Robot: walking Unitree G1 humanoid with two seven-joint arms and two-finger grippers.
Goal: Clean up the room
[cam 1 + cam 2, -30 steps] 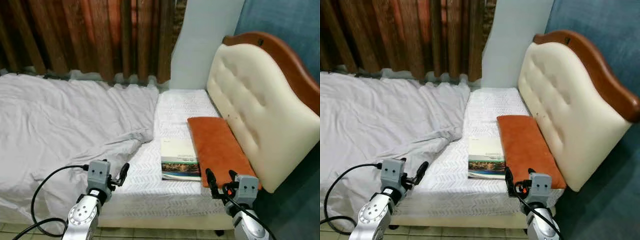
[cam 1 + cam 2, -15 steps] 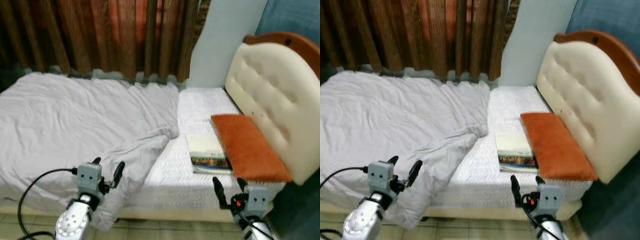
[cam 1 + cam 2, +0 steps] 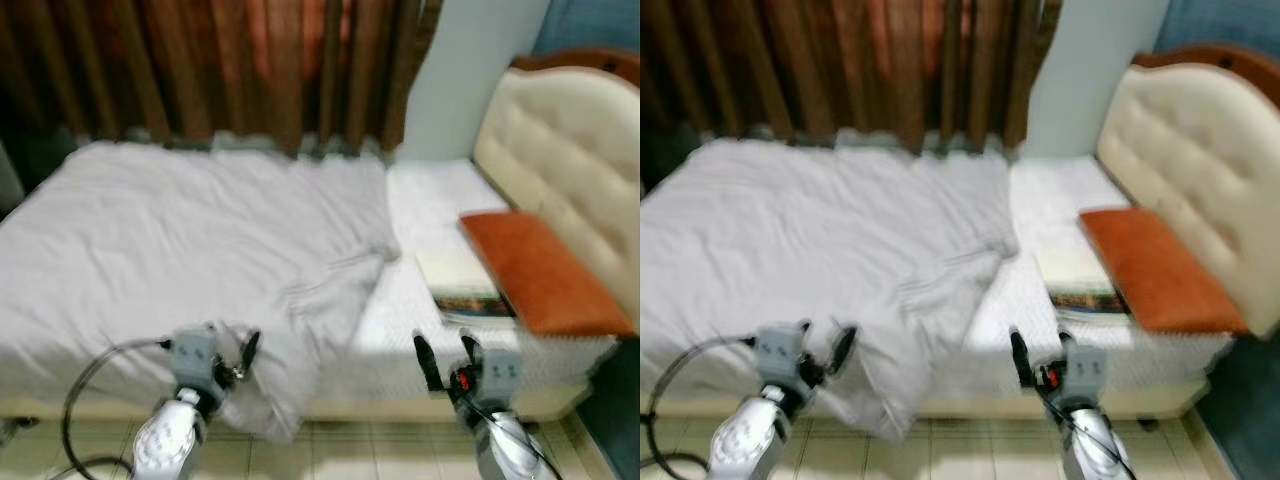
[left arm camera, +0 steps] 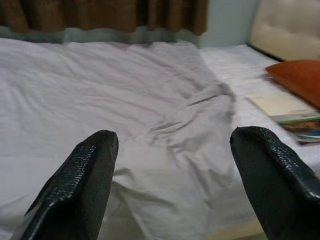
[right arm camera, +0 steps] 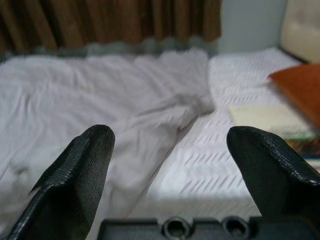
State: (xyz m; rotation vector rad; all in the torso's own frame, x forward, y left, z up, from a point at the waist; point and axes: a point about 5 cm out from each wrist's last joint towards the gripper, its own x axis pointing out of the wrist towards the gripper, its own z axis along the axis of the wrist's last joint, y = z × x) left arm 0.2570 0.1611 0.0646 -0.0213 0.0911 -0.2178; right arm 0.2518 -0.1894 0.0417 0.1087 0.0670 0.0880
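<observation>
So step: approaching bed (image 3: 420, 215) | both my jaws spread, empty, left gripper (image 3: 232, 357) and right gripper (image 3: 443, 362) before bed edge | rumpled blanket (image 3: 200, 260) on bed, book (image 3: 465, 290) beside orange pillow (image 3: 540, 270) near headboard | next probably: reach blanket.

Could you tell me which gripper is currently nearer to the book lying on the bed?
Right. The right gripper hovers at the bed edge just in front of the book; the left gripper is far across, over the grey blanket.

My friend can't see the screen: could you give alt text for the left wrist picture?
Two open black fingers of the robot's left hand frame a bed with a rumpled grey blanket. Beyond, a book lies beside an orange pillow near the cream headboard.
</observation>
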